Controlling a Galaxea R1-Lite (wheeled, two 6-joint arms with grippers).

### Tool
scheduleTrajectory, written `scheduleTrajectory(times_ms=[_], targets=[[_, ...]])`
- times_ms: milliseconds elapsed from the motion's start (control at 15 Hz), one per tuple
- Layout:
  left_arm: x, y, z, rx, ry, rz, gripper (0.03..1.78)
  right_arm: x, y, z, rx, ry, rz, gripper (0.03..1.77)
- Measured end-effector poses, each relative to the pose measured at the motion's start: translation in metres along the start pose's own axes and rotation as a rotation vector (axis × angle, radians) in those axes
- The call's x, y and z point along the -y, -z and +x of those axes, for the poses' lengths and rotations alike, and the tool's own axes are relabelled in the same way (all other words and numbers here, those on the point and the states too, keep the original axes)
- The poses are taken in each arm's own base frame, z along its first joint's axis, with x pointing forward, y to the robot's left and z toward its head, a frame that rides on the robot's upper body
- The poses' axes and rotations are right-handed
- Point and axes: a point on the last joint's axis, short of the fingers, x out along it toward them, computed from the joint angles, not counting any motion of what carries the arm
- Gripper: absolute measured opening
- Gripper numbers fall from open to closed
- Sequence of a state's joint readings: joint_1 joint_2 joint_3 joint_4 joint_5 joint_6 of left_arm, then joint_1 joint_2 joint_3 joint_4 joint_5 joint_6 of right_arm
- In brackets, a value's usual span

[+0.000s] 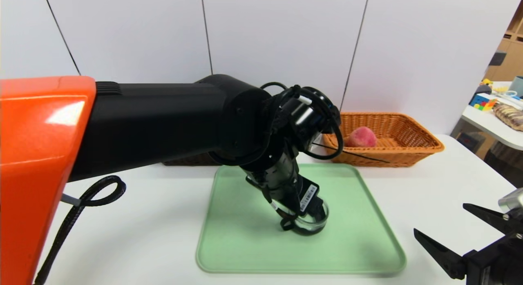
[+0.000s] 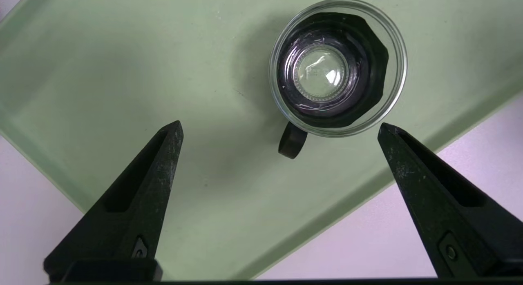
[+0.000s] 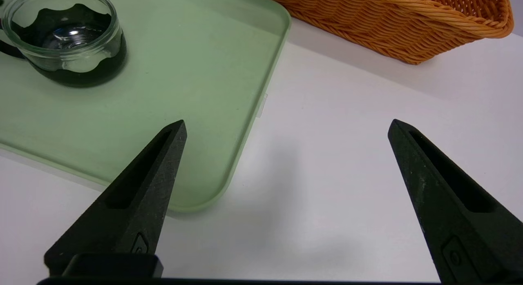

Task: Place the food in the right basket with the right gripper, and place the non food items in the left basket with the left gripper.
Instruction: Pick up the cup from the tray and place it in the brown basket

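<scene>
The clear glass cup with its black base and handle stands upright on the green tray. My left gripper hangs open just above it; the cup sits a little beyond the fingertips, its handle pointing into the gap. In the head view the left wrist covers most of the cup. The peach lies in the orange-tan basket. Only a sliver of the dark brown basket shows under the left arm. The white ring is out of view. My right gripper is open and empty near the table's front right.
The green tray lies mid-table on the white tabletop. The right gripper hovers over bare table beside the tray's corner. A second table with toys stands at far right.
</scene>
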State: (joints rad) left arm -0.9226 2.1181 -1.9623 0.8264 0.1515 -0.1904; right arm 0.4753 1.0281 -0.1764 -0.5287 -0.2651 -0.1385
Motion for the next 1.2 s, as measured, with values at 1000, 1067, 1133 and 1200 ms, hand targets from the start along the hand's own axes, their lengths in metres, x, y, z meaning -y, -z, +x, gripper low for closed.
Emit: scheduleTrajectory(times_ms=[1000, 1067, 1133, 1200], targets=[[-0.024, -0.003, 0.052, -0.055, -0.053, -0.053, 1.69, -0.002, 0.001, 0.0, -0.006, -0.024, -0.005, 1.7], [-0.026, -0.002, 0.055, -0.061, -0.057, -0.057, 1.69, -0.002, 0.001, 0.001, -0.006, -0.024, -0.005, 1.7], [-0.026, -0.002, 0.058, -0.068, -0.059, -0.057, 1.69, -0.003, 0.001, 0.001, -0.006, -0.025, -0.005, 1.7], [-0.026, -0.001, 0.06, -0.072, -0.059, -0.058, 1.69, -0.003, 0.001, 0.001, -0.006, -0.026, -0.005, 1.7]])
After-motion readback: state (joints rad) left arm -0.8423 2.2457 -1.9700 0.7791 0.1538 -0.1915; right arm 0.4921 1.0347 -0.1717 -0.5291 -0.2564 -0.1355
